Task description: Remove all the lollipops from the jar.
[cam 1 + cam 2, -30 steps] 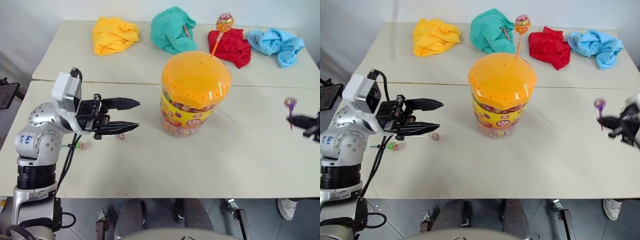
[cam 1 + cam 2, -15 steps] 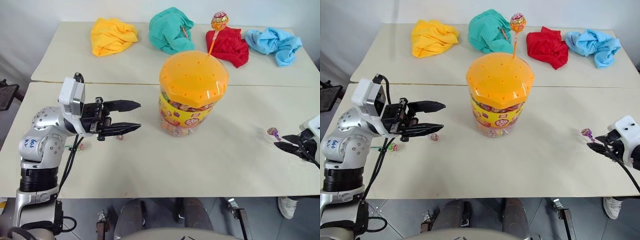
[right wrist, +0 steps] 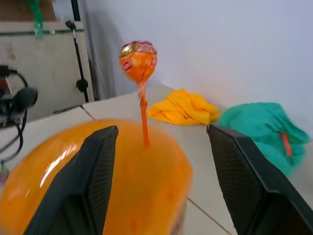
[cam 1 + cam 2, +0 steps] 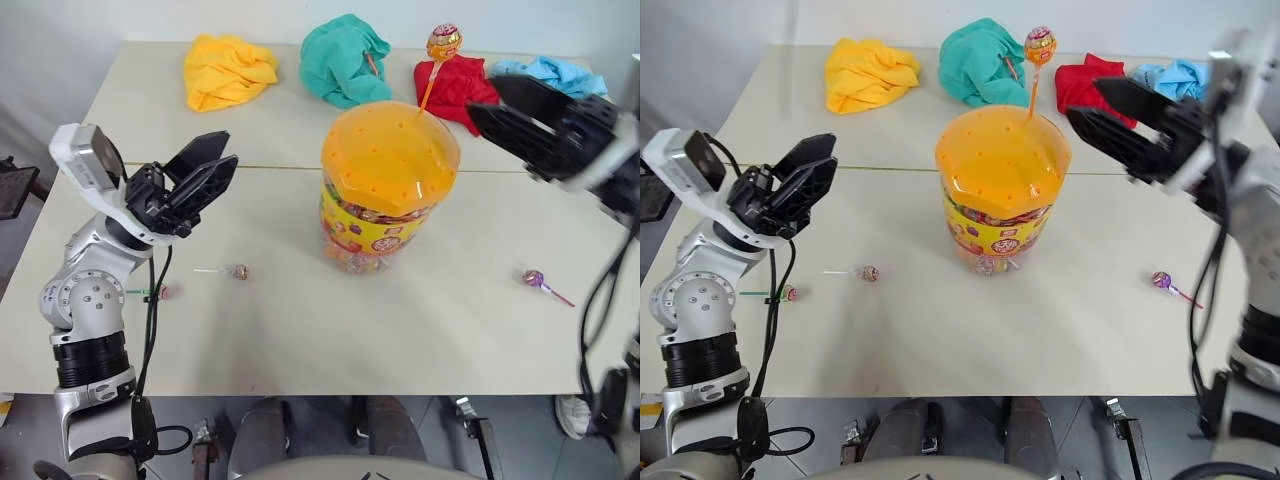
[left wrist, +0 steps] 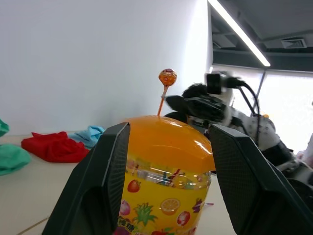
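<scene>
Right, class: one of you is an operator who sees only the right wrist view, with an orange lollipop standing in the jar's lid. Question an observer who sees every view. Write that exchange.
Operator: Are any lollipops out of the jar?
Observer: Yes, a purple lollipop lies on the table, on the right of the jar.
Operator: Anything on the jar's other side?
Observer: Two more lie there: a white-stick lollipop nearer the jar and a green-stick lollipop farther out.

2 cream tables (image 4: 300,330), white wall (image 5: 98,58)
</scene>
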`<state>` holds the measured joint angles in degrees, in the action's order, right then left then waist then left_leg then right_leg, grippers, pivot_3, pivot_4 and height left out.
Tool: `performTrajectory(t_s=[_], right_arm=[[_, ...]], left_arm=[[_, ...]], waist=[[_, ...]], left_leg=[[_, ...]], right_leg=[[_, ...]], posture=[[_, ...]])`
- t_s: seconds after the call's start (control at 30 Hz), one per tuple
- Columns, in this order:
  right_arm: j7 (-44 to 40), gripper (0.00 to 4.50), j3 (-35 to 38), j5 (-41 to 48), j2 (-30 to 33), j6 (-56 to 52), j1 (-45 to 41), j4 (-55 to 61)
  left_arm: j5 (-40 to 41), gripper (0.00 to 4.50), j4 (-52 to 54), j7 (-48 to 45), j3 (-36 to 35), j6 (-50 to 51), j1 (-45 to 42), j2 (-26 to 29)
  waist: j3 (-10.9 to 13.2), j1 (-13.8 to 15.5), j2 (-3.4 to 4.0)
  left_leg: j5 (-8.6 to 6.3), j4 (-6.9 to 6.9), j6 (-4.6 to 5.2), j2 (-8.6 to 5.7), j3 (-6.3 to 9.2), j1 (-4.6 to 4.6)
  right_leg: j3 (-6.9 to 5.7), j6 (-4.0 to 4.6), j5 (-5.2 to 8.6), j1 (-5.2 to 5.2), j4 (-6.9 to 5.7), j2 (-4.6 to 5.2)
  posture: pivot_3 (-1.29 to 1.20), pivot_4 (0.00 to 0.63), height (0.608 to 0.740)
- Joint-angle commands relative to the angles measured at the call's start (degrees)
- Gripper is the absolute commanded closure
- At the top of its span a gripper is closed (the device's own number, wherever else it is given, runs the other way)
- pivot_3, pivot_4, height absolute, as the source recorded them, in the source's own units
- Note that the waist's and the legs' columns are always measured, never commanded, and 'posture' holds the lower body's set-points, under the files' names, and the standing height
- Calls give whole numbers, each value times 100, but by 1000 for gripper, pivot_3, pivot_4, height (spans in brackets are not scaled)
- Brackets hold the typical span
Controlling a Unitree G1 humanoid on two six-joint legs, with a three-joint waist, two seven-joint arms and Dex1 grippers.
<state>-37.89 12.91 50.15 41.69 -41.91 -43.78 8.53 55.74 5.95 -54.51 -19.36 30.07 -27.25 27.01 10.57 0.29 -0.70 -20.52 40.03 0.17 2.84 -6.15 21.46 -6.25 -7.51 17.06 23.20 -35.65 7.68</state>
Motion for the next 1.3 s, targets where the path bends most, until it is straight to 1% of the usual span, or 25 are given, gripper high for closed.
performTrajectory(t_s=[0.03,0.13,0.17,0.23,0.27,0.33,0.47,0.6,0.67,0.7,0.77,0.8,0.83,0.87,0.93,1.0,1.07,1.17,1.3], right_arm=[[215,1480,-395,-339,-250,-101,-485,-168],[190,1480,-520,-515,-424,-98,-685,-377],[153,1647,-534,-540,-457,-95,-725,-405],[139,2111,-503,-549,-517,-99,-781,-437],[62,2414,-489,-507,-534,-124,-793,-423],[-50,3092,-474,-503,-565,-106,-793,-398],[-257,4419,-187,-420,-641,165,-806,-426],[-340,4464,429,-172,-422,261,-927,-510],[-745,4464,559,-565,799,-245,-458,-741],[-909,4464,573,-735,1217,-380,-249,-805],[-1195,4464,587,-1223,2184,-494,674,-1002],[-1261,4464,629,-1376,2482,-514,1038,-1090],[-1272,4464,708,-1660,2763,-468,1583,-1167],[-1293,4464,800,-1917,2926,-342,2104,-1214],[-1400,4464,987,-2273,3042,3,2920,-1233],[-1383,4464,1124,-2617,2915,308,3787,-1374],[-1346,4464,1142,-2892,2760,688,4359,-1491],[-1331,4464,1172,-3054,2430,1101,4842,-1547],[-1296,4464,1318,-3193,2283,1193,5130,-1578]], left_arm=[[47,1780,192,-24,92,-28,-94,-31],[75,1780,285,36,119,-28,-95,-43],[104,1780,315,63,109,-17,-94,-42],[161,1780,361,106,81,5,-96,-37],[189,1780,375,127,62,13,-97,-33],[214,1780,367,160,23,-7,-109,-34],[289,1780,353,234,-26,-32,-172,-79],[62,1780,378,-96,152,-122,-210,65],[-600,1780,381,-769,583,-463,-92,469],[-793,1780,384,-981,713,-564,-45,596],[-1143,1780,335,-1410,1006,-847,44,812],[-1217,1780,314,-1533,1086,-926,65,859],[-1258,1780,322,-1637,1157,-975,82,877],[-1241,1780,343,-1694,1192,-957,89,869],[-1210,1780,376,-1784,1250,-919,96,861],[-1453,1780,408,-2053,1458,-1098,211,963],[-1656,1780,387,-2234,1593,-1267,272,1042],[-1809,1780,356,-2305,1629,-1405,341,1097],[-1883,1780,416,-2270,1601,-1433,416,1122]], waist=[[0,-16,0],[0,-23,0],[0,-23,0],[0,-28,0],[0,-34,0],[0,-41,0],[0,-37,0],[0,-23,0],[0,-39,0],[0,40,1],[0,118,0],[0,128,0],[0,133,0],[0,121,0],[0,104,0],[-2,77,5],[-2,46,5],[-2,10,5],[-6,-23,14]], left_leg=[[0,-2,-1,0,-3,6],[1,-4,-1,0,-6,18],[1,-4,-1,-1,-8,22],[1,-4,-1,-1,-8,22],[1,-4,-1,0,-8,22],[1,-3,-1,0,-10,22],[1,0,-1,1,-11,22],[1,0,-1,0,-11,23],[1,-3,-1,0,-13,23],[1,-4,-1,1,-13,23],[-2,-9,4,-2,-10,38],[-6,-11,7,-2,-12,41],[-10,-11,9,-3,-19,44],[-11,-10,10,-3,-21,46],[-10,-6,10,-1,-30,51],[-8,1,8,2,-42,47],[-2,-3,7,2,-57,27],[1,-6,4,3,-70,-2],[1,-6,4,3,-71,-5]], right_leg=[[1,0,0,10,-1,0],[1,0,0,26,-7,0],[1,0,0,29,-6,0],[1,-1,-1,29,-6,0],[0,-1,-1,29,-6,0],[1,-1,-1,29,-6,0],[3,-1,-1,29,-6,0],[2,-2,-1,29,-5,1],[2,-2,-1,30,-5,0],[2,-2,-1,31,-5,-2],[-4,-2,-1,39,13,-2],[-5,-2,-1,39,20,-2],[-5,-2,-1,40,27,-1],[-6,-4,-2,40,32,-1],[-6,-10,-5,42,40,-1],[1,-10,-5,45,33,-1],[15,-10,-5,43,20,-2],[30,-7,-4,26,24,-2],[38,-6,-3,27,11,-1]], posture=[[0,150,740],[0,150,740],[0,150,740],[0,150,740],[0,150,740],[0,150,740],[0,150,740],[0,150,740],[0,150,740],[0,150,740],[0,150,740],[0,150,740],[0,150,740],[0,150,740],[0,150,740],[0,150,740],[0,150,740],[0,150,740],[0,150,740]])
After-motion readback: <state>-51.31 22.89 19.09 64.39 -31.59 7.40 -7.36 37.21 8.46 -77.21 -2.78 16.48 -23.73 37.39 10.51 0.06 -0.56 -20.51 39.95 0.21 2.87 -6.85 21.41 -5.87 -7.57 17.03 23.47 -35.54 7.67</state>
